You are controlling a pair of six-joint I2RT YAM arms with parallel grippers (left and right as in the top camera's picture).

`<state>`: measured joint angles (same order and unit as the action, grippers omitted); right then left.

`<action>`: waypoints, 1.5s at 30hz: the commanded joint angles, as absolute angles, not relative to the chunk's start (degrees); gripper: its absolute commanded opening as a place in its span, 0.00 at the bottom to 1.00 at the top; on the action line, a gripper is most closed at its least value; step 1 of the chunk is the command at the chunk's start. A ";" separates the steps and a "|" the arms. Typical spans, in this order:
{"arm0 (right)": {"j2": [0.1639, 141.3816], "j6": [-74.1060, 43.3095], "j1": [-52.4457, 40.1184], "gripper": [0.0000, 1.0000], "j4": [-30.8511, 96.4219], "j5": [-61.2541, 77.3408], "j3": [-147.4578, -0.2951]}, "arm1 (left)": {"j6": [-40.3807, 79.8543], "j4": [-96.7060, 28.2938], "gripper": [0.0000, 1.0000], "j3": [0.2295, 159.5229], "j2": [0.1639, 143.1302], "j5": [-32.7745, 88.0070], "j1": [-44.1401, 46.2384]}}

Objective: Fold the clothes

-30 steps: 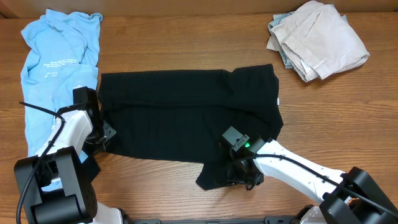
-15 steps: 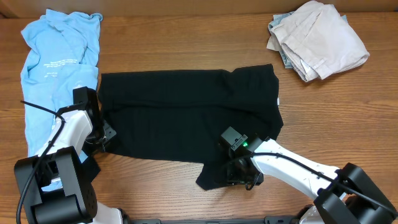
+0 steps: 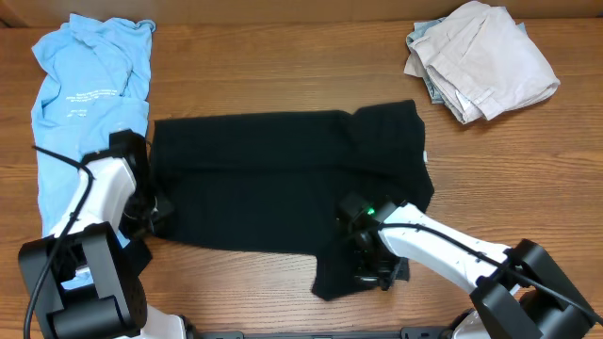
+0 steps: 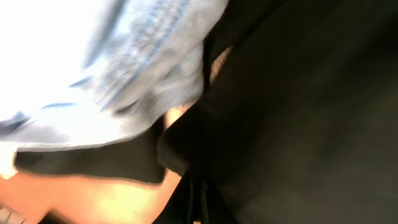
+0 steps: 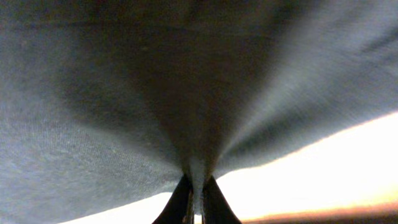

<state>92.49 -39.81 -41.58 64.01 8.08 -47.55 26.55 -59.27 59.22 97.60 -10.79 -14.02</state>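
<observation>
A large black garment (image 3: 283, 179) lies spread across the middle of the wooden table. My left gripper (image 3: 149, 209) is shut on its left lower edge; the left wrist view shows black cloth (image 4: 298, 112) pinched between the fingers (image 4: 200, 208), with light blue fabric (image 4: 124, 68) beside it. My right gripper (image 3: 369, 273) is shut on the garment's lower right part, where a flap (image 3: 339, 278) hangs toward the front edge. The right wrist view shows the cloth (image 5: 155, 93) drawn taut into the shut fingers (image 5: 196, 208). A small white tag (image 3: 423, 153) shows at the right edge.
A light blue printed T-shirt (image 3: 89, 85) lies at the far left, partly under my left arm. A pile of beige and cream clothes (image 3: 480, 61) sits at the back right. Bare wooden table (image 3: 283, 66) shows behind the black garment.
Both grippers have pulled the black garment's lower edge toward the front. The right gripper moved forward and a little right with the flap. The garment's back edge shifted slightly forward.
</observation>
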 commanded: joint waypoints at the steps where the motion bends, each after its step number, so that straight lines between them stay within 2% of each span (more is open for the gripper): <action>1: 88.18 -39.09 -39.94 0.04 70.98 7.60 -51.72 | 23.14 -65.10 0.04 68.49 97.71 -11.46 -14.24; 7: 85.62 -34.89 -39.57 0.04 82.85 6.94 -59.99 | 21.50 -71.13 0.05 76.58 97.71 -12.71 -14.22; 13: 85.62 -33.95 -34.74 0.04 82.17 -1.02 -65.45 | 21.37 -69.58 0.04 76.60 97.84 -12.64 -14.22; 21: 86.21 -22.28 -17.74 0.04 67.22 -1.04 -66.04 | 21.41 -63.24 0.04 76.47 97.86 -11.44 -13.74; 26: 87.13 -17.32 -12.47 0.05 56.77 1.48 -66.04 | 21.39 -56.45 0.04 75.40 98.19 -9.43 -12.60; 30: 89.49 -16.25 -12.14 0.18 49.36 2.28 -66.04 | 21.41 -51.18 0.05 74.35 99.09 -8.97 -11.75; 32: 91.07 -16.34 -12.25 0.22 47.09 2.46 -66.04 | 21.41 -48.80 0.14 74.06 99.83 -8.86 -11.16; 33: 91.79 -16.47 -12.25 0.30 46.37 2.44 -66.04 | 21.39 -47.70 0.30 74.04 100.29 -8.71 -10.85; 34: 92.40 -16.47 -12.14 0.40 45.93 2.44 -66.04 | 21.39 -46.63 0.54 74.04 100.77 -8.54 -10.57; 35: 92.66 -16.51 -11.86 0.53 45.89 2.46 -66.06 | 21.37 -45.78 0.71 74.04 101.10 -8.25 -10.28; 37: 92.68 -16.93 -11.00 0.58 46.59 2.68 -66.22 | 20.49 -44.40 0.93 74.04 101.58 -7.92 -9.91; 38: 92.64 -16.91 -10.41 0.59 47.62 2.68 -66.67 | 19.53 -43.86 1.00 74.06 101.58 -7.73 -9.87; 41: 92.64 -16.38 -7.86 0.60 51.55 2.70 -68.12 | 17.34 -43.68 1.00 75.07 101.47 -6.42 -9.87; 45: 92.92 -14.24 -3.14 0.71 55.11 3.86 -68.27 | 14.50 -47.35 1.00 79.15 101.47 -2.66 -9.87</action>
